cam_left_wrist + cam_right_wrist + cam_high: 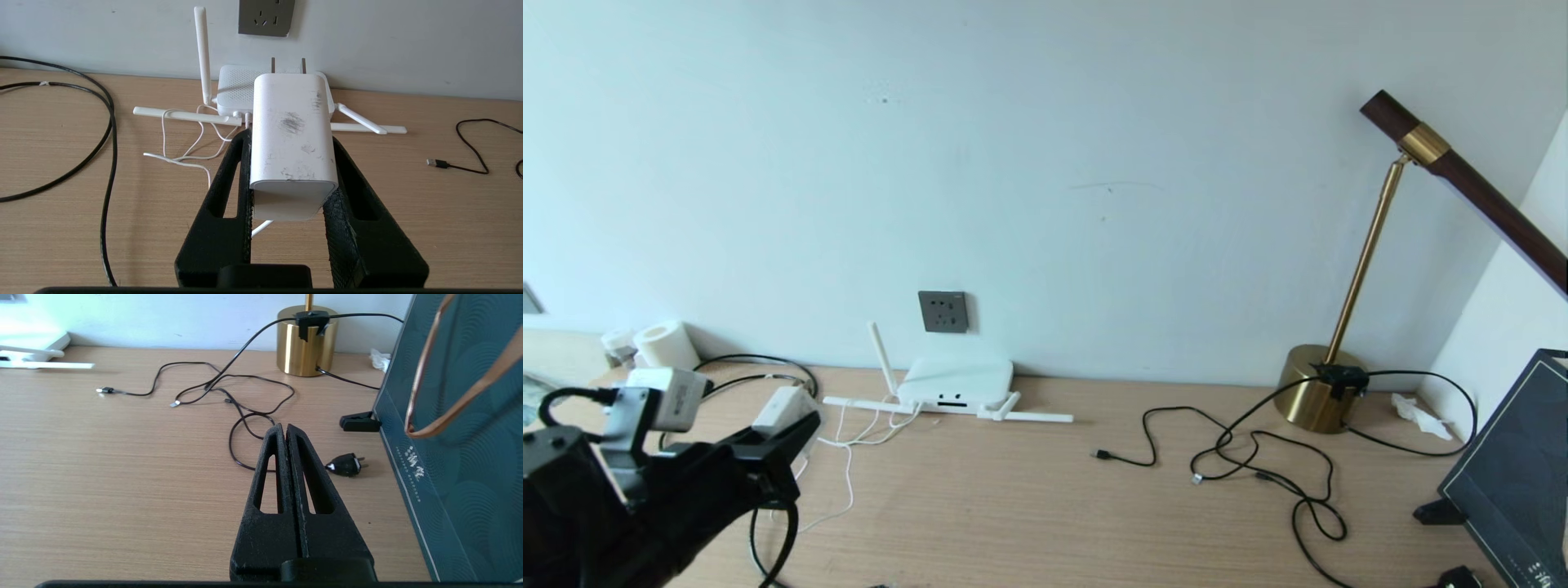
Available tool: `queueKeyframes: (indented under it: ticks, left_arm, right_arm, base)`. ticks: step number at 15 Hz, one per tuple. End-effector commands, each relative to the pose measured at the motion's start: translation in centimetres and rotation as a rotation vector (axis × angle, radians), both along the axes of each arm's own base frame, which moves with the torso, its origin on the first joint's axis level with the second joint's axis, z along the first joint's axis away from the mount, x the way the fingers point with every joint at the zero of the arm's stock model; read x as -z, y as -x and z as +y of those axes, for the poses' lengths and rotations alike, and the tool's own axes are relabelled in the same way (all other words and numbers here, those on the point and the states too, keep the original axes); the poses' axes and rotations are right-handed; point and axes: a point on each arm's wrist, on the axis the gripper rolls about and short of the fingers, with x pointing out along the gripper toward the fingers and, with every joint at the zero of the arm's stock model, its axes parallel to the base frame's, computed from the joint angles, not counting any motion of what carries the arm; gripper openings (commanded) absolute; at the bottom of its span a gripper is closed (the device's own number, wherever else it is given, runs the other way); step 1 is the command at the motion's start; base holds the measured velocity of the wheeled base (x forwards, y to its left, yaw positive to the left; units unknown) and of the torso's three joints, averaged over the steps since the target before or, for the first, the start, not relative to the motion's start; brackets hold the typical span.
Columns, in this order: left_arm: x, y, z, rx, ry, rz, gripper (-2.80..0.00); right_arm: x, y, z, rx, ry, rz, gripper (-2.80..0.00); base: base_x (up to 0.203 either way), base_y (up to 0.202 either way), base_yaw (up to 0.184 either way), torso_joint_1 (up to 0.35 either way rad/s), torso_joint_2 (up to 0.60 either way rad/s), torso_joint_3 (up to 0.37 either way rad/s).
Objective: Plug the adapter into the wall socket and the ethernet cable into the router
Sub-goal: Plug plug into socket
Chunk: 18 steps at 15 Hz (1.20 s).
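My left gripper [291,136] is shut on the white adapter [292,134], held well above the desk with its two metal prongs pointing at the wall. In the head view this gripper [796,429] and the adapter [784,406] are at the lower left. The dark grey wall socket [943,311] [266,17] is on the wall ahead, above the white router [956,381] [235,92]. The adapter's thin white cord [179,159] runs to the router. A thick black ethernet cable [108,122] loops on the left, its tip out of view. My right gripper [284,426] is shut and empty over the desk.
A gold lamp base [1319,398] stands at the back right, with thin black cables [1258,457] sprawled in front of it. A chunky black plug [346,464] lies beside a dark teal bag [457,457]. A paper roll [666,345] sits at the back left.
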Motion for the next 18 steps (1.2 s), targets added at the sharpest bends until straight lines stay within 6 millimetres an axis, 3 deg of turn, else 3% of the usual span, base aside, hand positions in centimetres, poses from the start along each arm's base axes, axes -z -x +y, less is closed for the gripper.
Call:
queueKeyframes:
  ticks: [1,4,7,10,12,14,18]
  left_arm:
    - [0.1,-0.1,0.0,-0.001,0.0,0.0,-2.8]
    - [0.0,-0.8,-0.1,-0.002,0.001,0.0,-2.8]
    - [1.6,-4.1,-0.4,-0.008,-0.007,0.065,-2.8]
    - [5.8,-9.0,-0.7,-0.025,-0.011,0.141,-2.8]
    - [8.4,-13.5,-0.5,-0.04,-0.004,0.116,-2.8]
    - [9.5,-17.7,-0.3,-0.034,0.011,0.024,-2.8]
    - [10.8,-23.3,-0.6,0.001,0.024,-0.112,-2.8]
  right_arm:
    - [0.0,0.0,0.0,0.0,0.0,0.0,-2.8]
    - [0.0,0.0,0.0,0.0,0.0,0.0,-2.8]
    - [0.0,0.0,0.0,0.0,0.0,0.0,-2.8]
    - [0.0,0.0,0.0,0.0,0.0,0.0,-2.8]
    - [0.0,0.0,0.0,0.0,0.0,0.0,-2.8]
    - [0.0,0.0,0.0,0.0,0.0,0.0,-2.8]
    - [0.0,0.0,0.0,0.0,0.0,0.0,-2.8]
  base:
    - [0.0,0.0,0.0,0.0,0.0,0.0]
    - [0.0,0.0,0.0,0.0,0.0,0.0]
    - [0.0,0.0,0.0,0.0,0.0,0.0]
    - [0.0,0.0,0.0,0.0,0.0,0.0]
    - [0.0,0.0,0.0,0.0,0.0,0.0]
    - [0.0,0.0,0.0,0.0,0.0,0.0]
    - [0.0,0.0,0.0,0.0,0.0,0.0]
